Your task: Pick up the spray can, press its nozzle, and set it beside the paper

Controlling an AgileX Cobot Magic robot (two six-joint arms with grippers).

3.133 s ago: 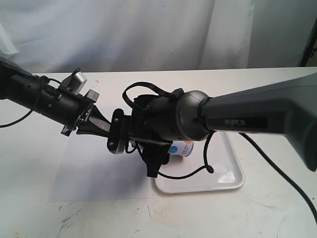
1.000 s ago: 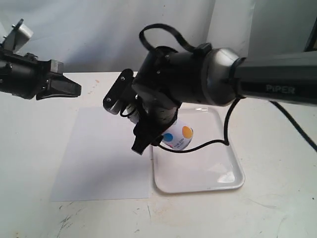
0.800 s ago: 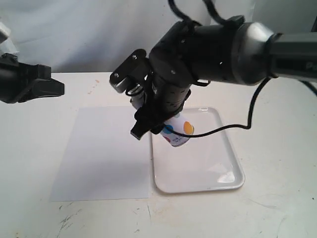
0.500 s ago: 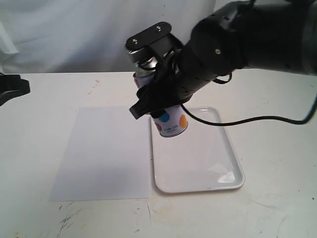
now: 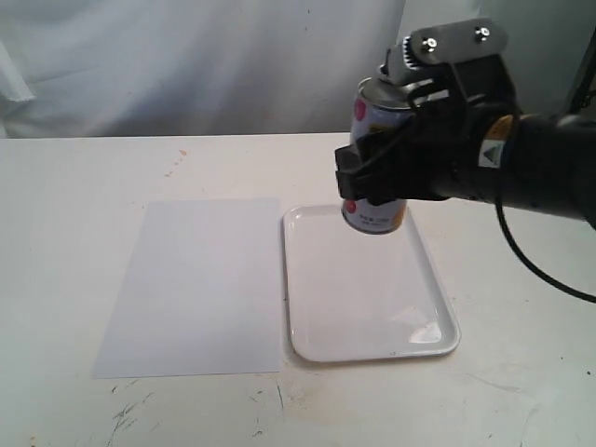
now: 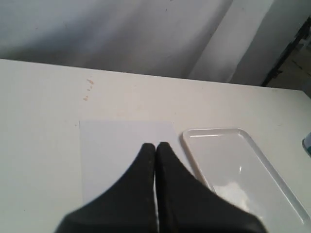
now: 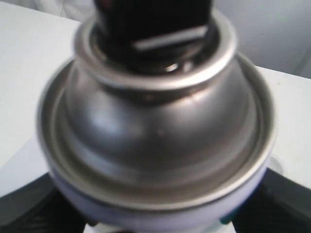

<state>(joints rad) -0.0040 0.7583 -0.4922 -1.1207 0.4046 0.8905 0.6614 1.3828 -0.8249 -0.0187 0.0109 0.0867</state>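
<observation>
Right gripper is clamped across the mid-body of the can, one finger on each side of the label. The can is held upright in the air over the far end of the tray and appears clear of it. The right wrist view looks at a slant across the silver dome and the black nozzle, which is free of the fingers.

Handling, as judged:
- Rigid thin metal cylinder, probably light. Excess squeeze could dent the wall.
- Glossy label and round section: the can may slip down or turn between the fingers. Hold on the straight wall, below the dome.
- The nozzle is a small target. Press it straight down along the can's axis, or the can may tip in the grip.

Left gripper has its fingers pressed together with nothing between them. It is held back off the paper and is out of the exterior view.

The paper lies flat on the table, just beside the tray's left rim. Bare table borders its other sides.
</observation>
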